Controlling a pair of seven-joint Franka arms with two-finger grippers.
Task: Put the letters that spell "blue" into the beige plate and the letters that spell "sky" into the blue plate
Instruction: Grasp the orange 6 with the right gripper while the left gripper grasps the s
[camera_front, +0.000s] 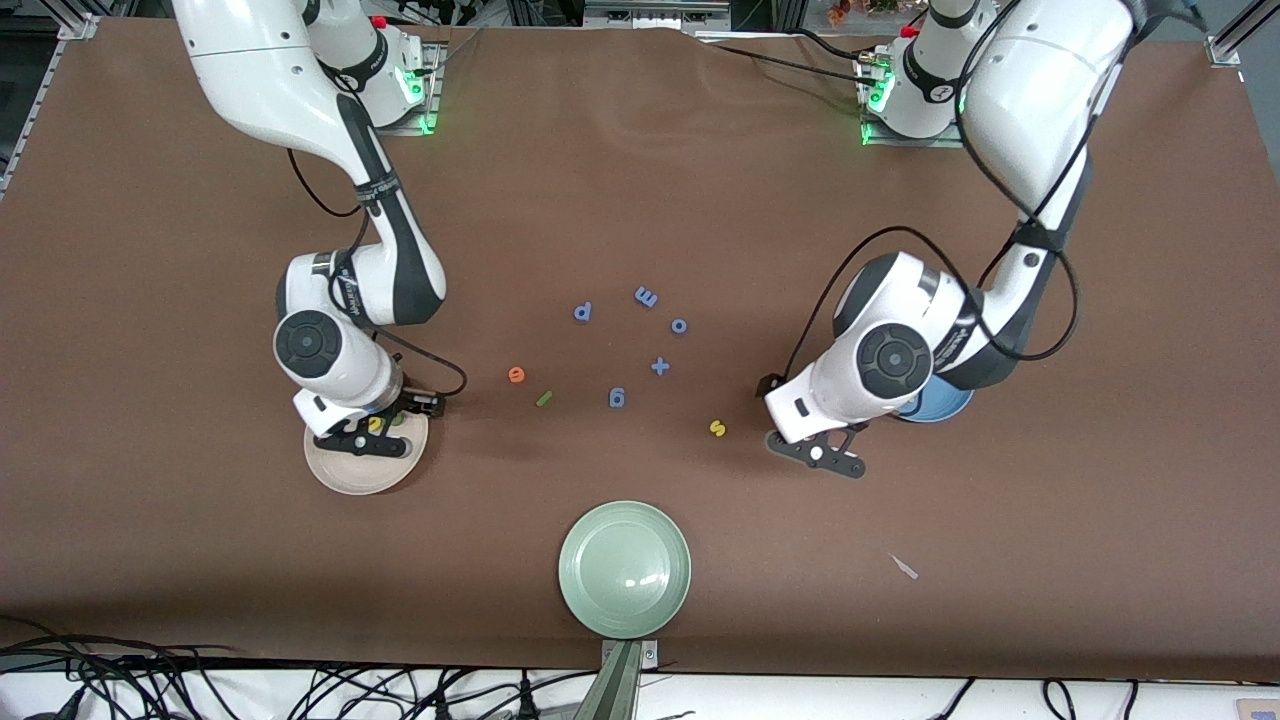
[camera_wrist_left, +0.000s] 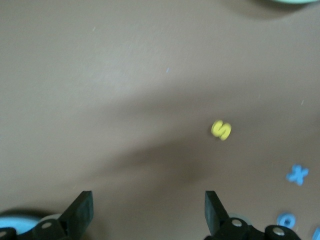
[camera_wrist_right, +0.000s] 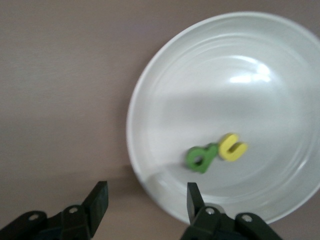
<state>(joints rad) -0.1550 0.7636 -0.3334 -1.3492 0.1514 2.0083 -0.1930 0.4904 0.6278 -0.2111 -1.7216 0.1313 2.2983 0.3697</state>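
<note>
**Two letters down in the beige plate, and the yellow s is next in line**

The right pincer hangs over the rim of the beige plate, jaws spread and holding nothing. In its wrist view we see the green b and the yellow u lying touching each other inside that plate.

Moving along the bench toward the middle, we find the orange e and the thin green l out on the bare surface, near each other. The l's long axis runs on a slant. The right arm is clearly the nearer one for both. The blue letters scattered around them are not ours to move, and neither is the pale green plate nearest the camera.

Then the yellow s, alone on the bench. The left pincer hovers just beside it, jaws wide and empty, and the wrist view puts the s ahead of the fingertips and off to one side. We'd call that the likely next pick.

The blue plate sits mostly hidden under the left arm, so we can't see what lies in it.
</note>
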